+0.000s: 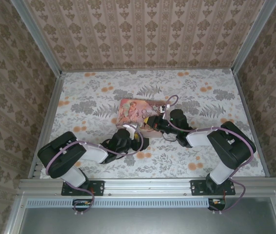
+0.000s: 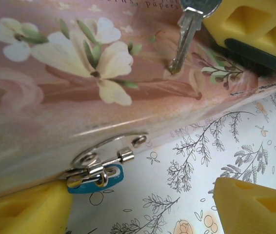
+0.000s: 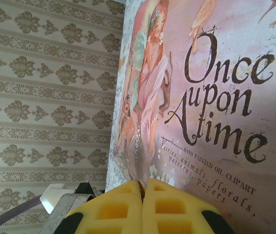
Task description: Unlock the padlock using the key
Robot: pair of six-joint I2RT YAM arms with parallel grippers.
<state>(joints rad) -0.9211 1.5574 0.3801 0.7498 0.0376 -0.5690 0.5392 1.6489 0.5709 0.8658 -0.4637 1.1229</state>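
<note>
right end effector clamping key, tip touching pink tin, left end effector gaping, straddling padlock

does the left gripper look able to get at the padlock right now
Probably yes: the left gripper is open, and the padlock hangs at the pink tin's front edge beside one finger, nothing between.

Boxed-in robot test cell, lab-type. Bench covered in floral-print sheet; three walls papered in damask. Bare aluminium posts at corners, aluminium rail along near edge, left arm base and right arm base bolted there.
</note>
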